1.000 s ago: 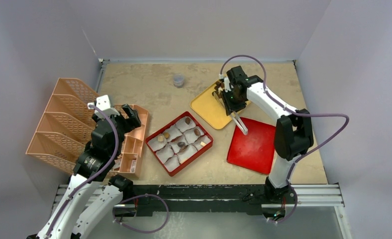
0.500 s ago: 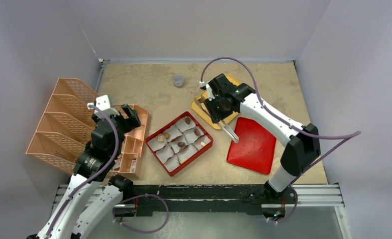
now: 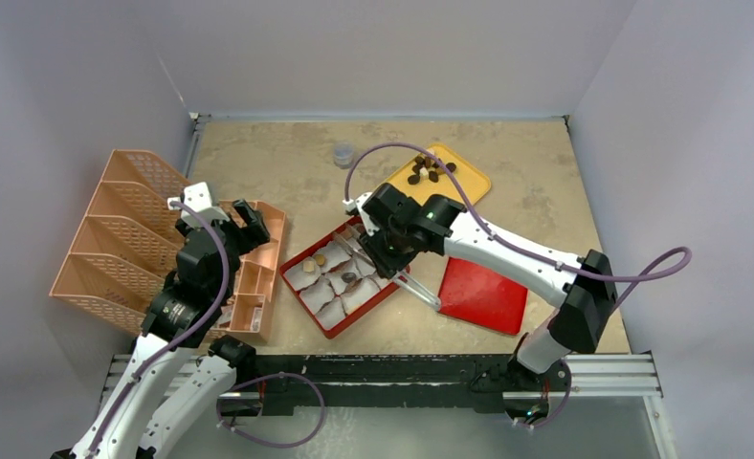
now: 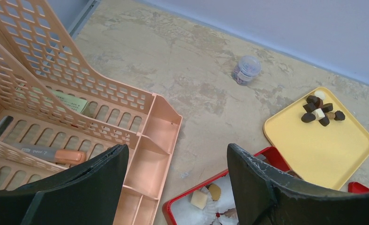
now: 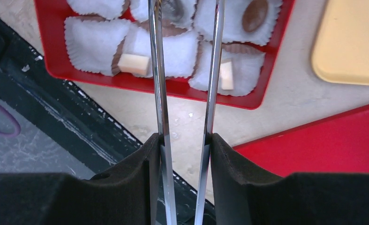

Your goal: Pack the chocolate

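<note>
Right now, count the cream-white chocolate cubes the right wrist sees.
2: one cube left of the tweezers, the other cube right of them, both in the red box. Others possibly hidden.

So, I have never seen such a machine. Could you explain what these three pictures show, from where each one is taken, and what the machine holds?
These are two robot arms bolted at a table's edge. One picture looks down from above. The other two come from a small camera on each wrist. The left fingers hang open over a peach desk organizer and hold nothing. The right fingers pinch metal tweezers, whose blades reach over a red box lined with white paper cups. Some cups already hold chocolate. More pieces lie on a yellow tray. A red lid and a small jar lie nearby. Whether the tweezers carry a piece, I cannot tell.
</note>
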Controlling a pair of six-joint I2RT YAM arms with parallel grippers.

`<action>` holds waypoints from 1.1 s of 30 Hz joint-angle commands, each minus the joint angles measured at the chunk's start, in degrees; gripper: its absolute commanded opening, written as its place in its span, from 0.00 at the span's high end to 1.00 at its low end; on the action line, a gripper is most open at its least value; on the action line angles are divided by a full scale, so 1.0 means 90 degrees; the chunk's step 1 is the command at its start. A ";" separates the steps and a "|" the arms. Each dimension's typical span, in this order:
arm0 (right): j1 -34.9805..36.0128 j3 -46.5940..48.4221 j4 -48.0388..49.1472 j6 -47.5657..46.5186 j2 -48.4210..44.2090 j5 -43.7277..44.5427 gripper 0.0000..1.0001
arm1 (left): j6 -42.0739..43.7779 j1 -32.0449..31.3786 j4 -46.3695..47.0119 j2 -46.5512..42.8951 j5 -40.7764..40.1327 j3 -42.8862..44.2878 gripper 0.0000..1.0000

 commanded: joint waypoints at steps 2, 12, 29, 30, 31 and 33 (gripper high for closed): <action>0.0534 0.0076 0.0021 0.0328 0.0142 -0.0194 0.73 | -0.0029 0.0028 0.0137 -0.0078 -0.0132 0.0058 0.24; 0.1170 0.0262 -0.0004 0.0407 0.0633 -0.0402 0.71 | -0.0038 0.0028 0.0121 -0.0112 -0.0136 0.0072 0.24; 0.1292 0.0291 0.0197 0.0423 0.0927 -0.0628 0.67 | -0.0048 0.0028 0.0126 -0.0097 -0.0101 0.0063 0.24; 0.1292 0.0305 0.0202 0.0429 0.0946 -0.0628 0.67 | -0.0048 0.0028 0.0117 -0.0097 -0.0098 0.0067 0.24; 0.1290 0.0327 0.0198 0.0437 0.0966 -0.0636 0.67 | -0.0048 0.0028 0.0123 -0.0097 -0.0094 0.0063 0.24; 0.1293 0.0349 0.0200 0.0439 0.0994 -0.0645 0.66 | -0.0048 0.0028 0.0126 -0.0099 -0.0090 0.0065 0.24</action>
